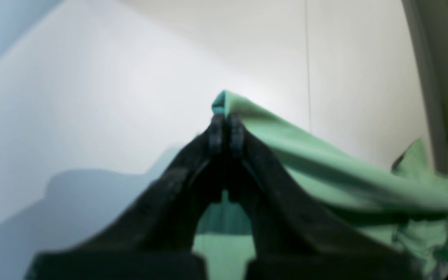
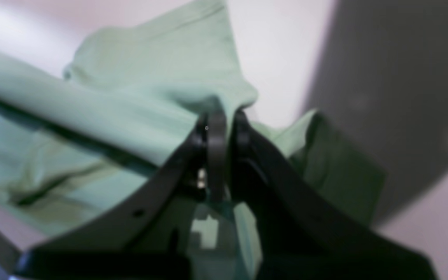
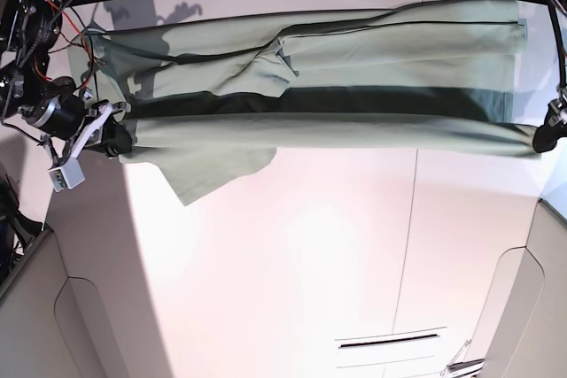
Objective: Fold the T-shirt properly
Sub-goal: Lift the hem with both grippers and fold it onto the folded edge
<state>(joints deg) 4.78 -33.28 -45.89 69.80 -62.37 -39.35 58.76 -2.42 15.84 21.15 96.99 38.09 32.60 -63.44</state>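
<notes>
Two tools hold the T-shirt (image 3: 328,86) between them, so the step in hand looks like the lengthwise fold: one long edge is lifted and stretched taut while the rest lies on the desk (image 3: 292,254). The left tool (image 1: 226,134) is clenched on a corner of cloth, with a tip of darker trim poking just past its fingertips and the fabric running off to its right. The right tool (image 2: 224,132) is likewise pinched shut on a bunch of fabric that drapes away to its left, with a loose flap hanging on its other side. In the base view the lifted edge spans from one tool to the other, and a dark shadowed band separates it from the part lying flat beyond.

Next, I judge, both tools must open and let that edge go.

The shirt is pale sage green with darker trim, softly creased; one sleeve droops below the held edge near the right tool.
</notes>
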